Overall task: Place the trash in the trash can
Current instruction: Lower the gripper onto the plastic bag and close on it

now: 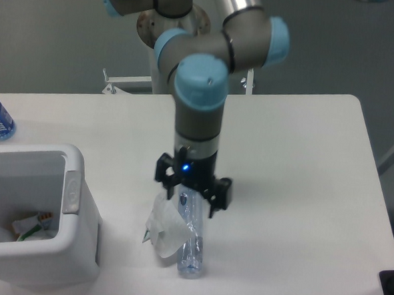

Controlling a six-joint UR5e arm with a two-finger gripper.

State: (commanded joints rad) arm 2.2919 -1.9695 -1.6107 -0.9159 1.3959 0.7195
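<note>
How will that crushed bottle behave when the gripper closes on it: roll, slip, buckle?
The crushed bottle looks clear and empty, so probably light. Its dented walls will likely give further under the gripper, open above its cap end. Being flattened, it seems less apt to roll, but the wrapper touching its side may get dragged along.

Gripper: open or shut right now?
Open. The gripper has its fingers spread to either side of the crushed bottle's cap end, holding nothing.

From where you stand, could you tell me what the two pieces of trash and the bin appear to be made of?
The crushed bottle looks like thin clear plastic: glossy, dented, see-through. The wrapper beside it seems a whitish translucent plastic film, wrinkled and folded. The bin looks like thick opaque white moulded plastic, smooth with a rounded rim.
</note>
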